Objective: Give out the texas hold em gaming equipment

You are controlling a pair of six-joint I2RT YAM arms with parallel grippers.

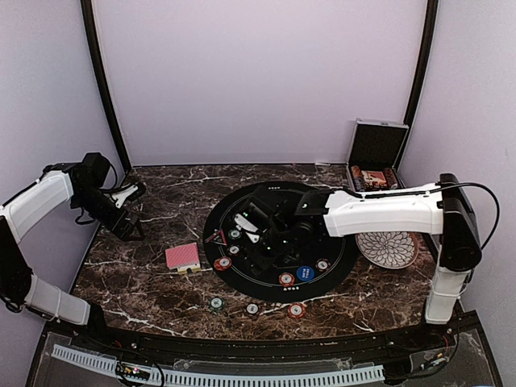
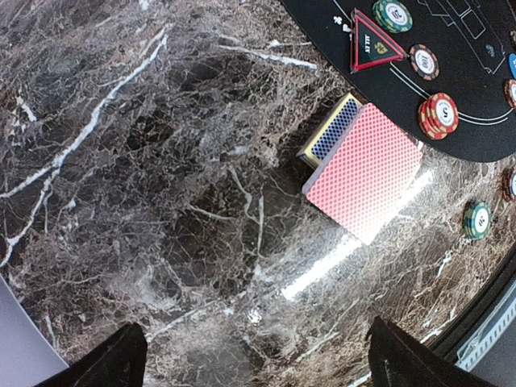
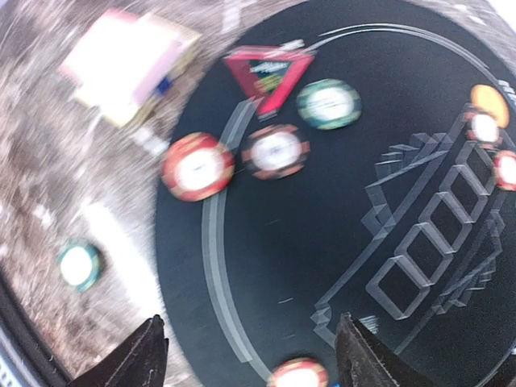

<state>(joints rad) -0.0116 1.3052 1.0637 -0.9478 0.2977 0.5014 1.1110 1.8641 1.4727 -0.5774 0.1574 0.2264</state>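
At the upper right of the top view, the black case [image 1: 376, 153] stands open with its lid upright. Its reddish-brown contents are too small to name. Below it lies the white patterned plate [image 1: 387, 250].

The deck of red-backed cards [image 2: 363, 169] rests face down on the marble tabletop [image 1: 145, 298], just off the left rim of the round black mat [image 3: 306, 266]. In the left wrist view its long axis runs upper right to lower left, with a blue-and-yellow box [image 2: 330, 129] against its upper-left side.

Poker chips [image 2: 439, 114] sit on the mat near a red triangular marker [image 2: 372, 48], and a blue button disc [image 1: 304, 273] lies toward the mat's lower edge. Three loose chips [image 1: 252, 308] lie on the marble below the mat. Bare marble stretches left of the deck.

The left claw [image 2: 258, 367] is spread wide over that marble, holding nothing. The right claw [image 3: 251, 355] hangs above the mat, fingers apart with nothing between them.
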